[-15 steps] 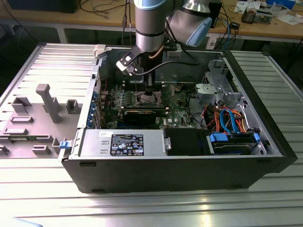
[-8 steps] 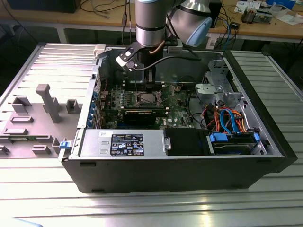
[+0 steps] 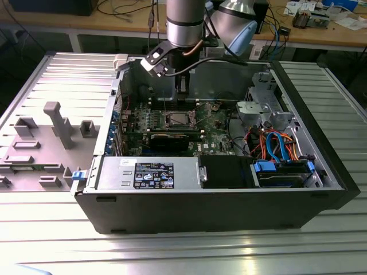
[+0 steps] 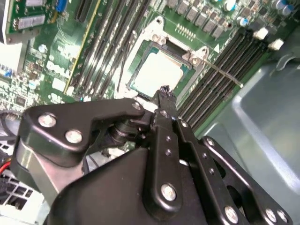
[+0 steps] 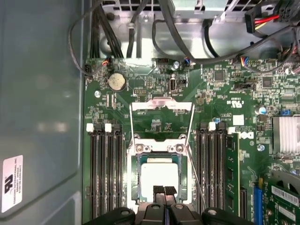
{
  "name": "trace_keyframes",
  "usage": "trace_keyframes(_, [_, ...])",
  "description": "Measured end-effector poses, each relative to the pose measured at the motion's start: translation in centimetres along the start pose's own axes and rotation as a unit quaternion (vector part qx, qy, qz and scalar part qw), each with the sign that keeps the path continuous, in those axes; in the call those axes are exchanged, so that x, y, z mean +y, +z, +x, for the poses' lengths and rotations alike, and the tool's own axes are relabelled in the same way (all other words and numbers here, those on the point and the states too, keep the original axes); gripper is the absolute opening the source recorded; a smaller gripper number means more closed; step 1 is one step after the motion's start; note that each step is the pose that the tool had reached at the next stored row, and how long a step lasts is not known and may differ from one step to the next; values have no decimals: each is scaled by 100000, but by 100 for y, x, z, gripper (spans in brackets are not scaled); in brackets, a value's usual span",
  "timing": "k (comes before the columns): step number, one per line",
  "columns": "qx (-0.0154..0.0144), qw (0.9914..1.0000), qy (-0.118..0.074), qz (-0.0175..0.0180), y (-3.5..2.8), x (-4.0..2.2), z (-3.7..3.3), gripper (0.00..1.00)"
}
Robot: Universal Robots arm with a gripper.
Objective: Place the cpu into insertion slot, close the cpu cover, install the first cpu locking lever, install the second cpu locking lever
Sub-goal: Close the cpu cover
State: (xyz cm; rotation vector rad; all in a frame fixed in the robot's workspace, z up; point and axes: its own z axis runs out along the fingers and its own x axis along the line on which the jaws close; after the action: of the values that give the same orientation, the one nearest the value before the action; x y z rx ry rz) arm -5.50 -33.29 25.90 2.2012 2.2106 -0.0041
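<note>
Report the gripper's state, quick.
Gripper: closed, holding nothing, fingertips right by the small flat square silver-grey cpu.

Black gripper (image 4: 164,91) with silver screws (image 4: 168,191) on a silver-grey arm (image 3: 184,23).

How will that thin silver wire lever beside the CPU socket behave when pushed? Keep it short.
The thin silver wire lever is long and slim, so it likely flexes springily rather than staying rigid. Its smooth metal could let the black end effector slip off. It seems hinged at the silver-rimmed socket, so it should swing, not slide.
</note>
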Motion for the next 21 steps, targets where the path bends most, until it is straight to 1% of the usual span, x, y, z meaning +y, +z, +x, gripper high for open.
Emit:
trace_keyframes(1, [4, 100000, -2, 211, 0, 3, 0, 11])
trace_keyframes(6, [-4, 100000, -5, 256, -5, 22, -1, 11])
trace_keyframes(7, [0, 100000, 1, 256, -4, 47, 0, 11])
trace_keyframes(9, [-6, 100000, -1, 261, -2, 142, 2, 11])
trace_keyframes(11, [-65, 100000, -8, 258, 2, 204, 5, 11])
trace_keyframes(12, [-98, 100000, 0, 258, 5, 259, 6, 11])
trace_keyframes(14, [-107, 100000, -6, 258, 11, 346, 5, 11])
trace_keyframes(15, [-109, 100000, -7, 258, 13, 406, 5, 11])
trace_keyframes(16, [-109, 100000, -15, 259, 13, 435, 5, 11])
trace_keyframes(18, [-104, 99999, -211, 256, 13, 442, 5, 11])
trace_keyframes(20, [-107, 99999, -436, 252, -10, 443, 5, 11])
trace_keyframes(21, [-101, 99998, -573, 249, -32, 445, 5, 11])
